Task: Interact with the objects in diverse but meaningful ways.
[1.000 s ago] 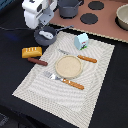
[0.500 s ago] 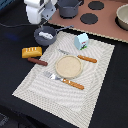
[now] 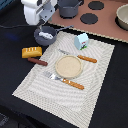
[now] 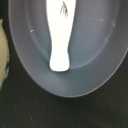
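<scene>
Hovering over the far corner of a striped placemat [image 3: 75, 70], a white robot arm hangs directly above a dark grey saucepan [image 3: 45, 36] that sits on the black bench [image 3: 15, 70]. Inside the pan lies a small white bottle [image 4: 60, 35], flat on its side. In the wrist view the bottle fills the middle of the picture, so it lies straight below the jaws, its long axis running lengthwise across the pan floor, rounded base nearest the pan's rim. The jaws themselves show in neither view, so whether they are spread or closed cannot be told.

Judging by this, the coming move is a straight descent to pinch the bottle across its narrow width. The pan's raised wall stands clear on both sides, leaving room. Just beside the pan, toward the exterior view's left, sit a yellow scored bread loaf [image 3: 31, 51] and a brown sausage [image 3: 38, 62]; a white-and-light-blue carton [image 3: 81, 40] stands on the mat, apart
</scene>
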You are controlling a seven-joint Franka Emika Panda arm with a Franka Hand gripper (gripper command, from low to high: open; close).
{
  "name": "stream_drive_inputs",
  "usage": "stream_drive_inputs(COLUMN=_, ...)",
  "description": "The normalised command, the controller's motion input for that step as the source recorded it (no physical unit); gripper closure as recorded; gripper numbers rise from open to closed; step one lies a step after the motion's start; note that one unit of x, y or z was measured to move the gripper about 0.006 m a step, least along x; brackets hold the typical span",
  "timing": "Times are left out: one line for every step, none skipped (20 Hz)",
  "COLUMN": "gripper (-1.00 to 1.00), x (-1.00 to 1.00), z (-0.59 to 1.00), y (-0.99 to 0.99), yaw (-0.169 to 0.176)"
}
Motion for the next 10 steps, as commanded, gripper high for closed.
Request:
stream_drive_inputs(gripper=-1.0, x=0.04, z=-0.17, y=-0.31, yaw=0.0)
stream_drive_inputs(gripper=-1.0, x=0.0, z=-0.25, y=-0.26, yaw=0.0)
stream_drive_inputs(gripper=-1.0, x=0.0, z=-0.28, y=-0.2, yaw=0.002)
stream_drive_inputs(gripper=-1.0, x=0.0, z=-0.31, y=-0.19, yaw=0.011)
stream_drive_inputs(gripper=-1.0, x=-0.02, z=-0.36, y=-0.16, yaw=0.016)
stream_drive_inputs(gripper=-1.0, x=-0.05, z=-0.38, y=-0.12, yaw=0.016)
stream_drive_inputs(gripper=-1.0, x=-0.14, z=-0.41, y=-0.07, yaw=0.013)
stream_drive_inputs(gripper=-1.0, x=-0.16, z=-0.41, y=-0.07, yaw=0.012)
stream_drive_inputs(gripper=-1.0, x=-0.17, z=-0.42, y=-0.09, yaw=0.011)
stream_drive_inputs(gripper=-1.0, x=-0.22, z=-0.43, y=-0.1, yaw=0.004)
